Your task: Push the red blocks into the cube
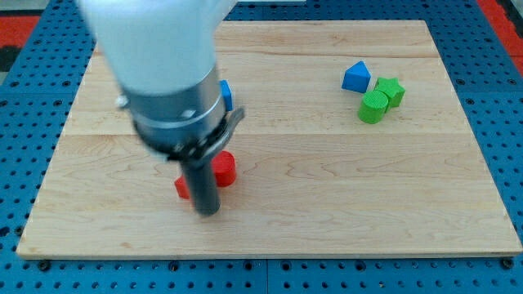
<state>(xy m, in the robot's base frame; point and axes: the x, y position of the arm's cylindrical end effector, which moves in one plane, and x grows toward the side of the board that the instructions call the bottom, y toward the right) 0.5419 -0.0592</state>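
My dark rod comes down at the view's left, and my tip (208, 212) moves low over the board just in front of two red blocks. One red block (225, 167) shows just right of the rod, round-looking. The other red block (182, 189) peeks out on the rod's left, mostly hidden. A blue block (226, 95) shows partly behind the arm's grey body, above the red ones; its shape cannot be made out.
At the view's upper right a blue block (355, 77), a green star-shaped block (391, 90) and a green cylinder (373, 108) sit close together. The wooden board (327, 188) lies on a blue pegboard table. The arm's white and grey body covers the upper left.
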